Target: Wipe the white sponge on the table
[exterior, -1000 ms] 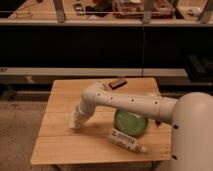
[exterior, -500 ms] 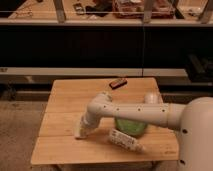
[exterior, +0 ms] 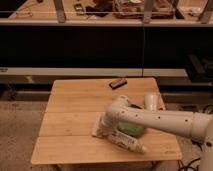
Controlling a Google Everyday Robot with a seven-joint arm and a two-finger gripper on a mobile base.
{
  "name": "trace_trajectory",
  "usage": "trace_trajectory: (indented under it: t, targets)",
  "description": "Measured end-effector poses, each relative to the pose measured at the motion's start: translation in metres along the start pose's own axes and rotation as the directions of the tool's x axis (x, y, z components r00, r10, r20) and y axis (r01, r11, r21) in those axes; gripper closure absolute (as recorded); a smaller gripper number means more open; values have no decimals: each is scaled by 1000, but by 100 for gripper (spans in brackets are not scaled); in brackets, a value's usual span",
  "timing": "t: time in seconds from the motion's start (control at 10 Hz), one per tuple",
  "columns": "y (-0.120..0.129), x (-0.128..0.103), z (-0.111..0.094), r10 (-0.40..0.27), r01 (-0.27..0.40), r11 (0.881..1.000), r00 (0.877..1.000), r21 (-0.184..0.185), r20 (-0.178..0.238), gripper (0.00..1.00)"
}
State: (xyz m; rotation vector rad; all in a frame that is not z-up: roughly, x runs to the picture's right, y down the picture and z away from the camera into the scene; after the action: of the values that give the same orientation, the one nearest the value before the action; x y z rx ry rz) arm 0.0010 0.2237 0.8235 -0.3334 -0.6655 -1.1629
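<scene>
One white sponge [exterior: 97, 134] beneath pincer [exterior: 102, 125] on table [exterior: 70, 100]

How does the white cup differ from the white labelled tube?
The white cup stands upright; the white labelled tube lies flat. The cup is near the right edge; the tube lies near the front edge, beside the gripper. Both are white, on the light wooden table.

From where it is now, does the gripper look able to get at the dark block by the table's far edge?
Probably yes: the gripper sits low on the table toward its near edge, and only bare planks lie between it and the dark block.
</scene>
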Motion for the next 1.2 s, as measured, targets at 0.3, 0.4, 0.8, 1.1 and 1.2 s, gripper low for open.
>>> trace_trajectory:
  t: [0.3, 0.4, 0.8, 1.1, 1.2]
  targets:
    - [20, 54, -13, 74, -75, 997, 994, -2, -76, 100]
    - [7, 70, -10, 67, -66, 998, 994, 14, -82, 100]
    - [-84, 100, 8, -43, 49, 995, 997, 87, -64, 100]
    - [-150, 74, 22, -193, 195, 974, 981, 120, -26, 100]
    - [-162, 61, 23, -240, 240, 963, 971, 125, -16, 100]
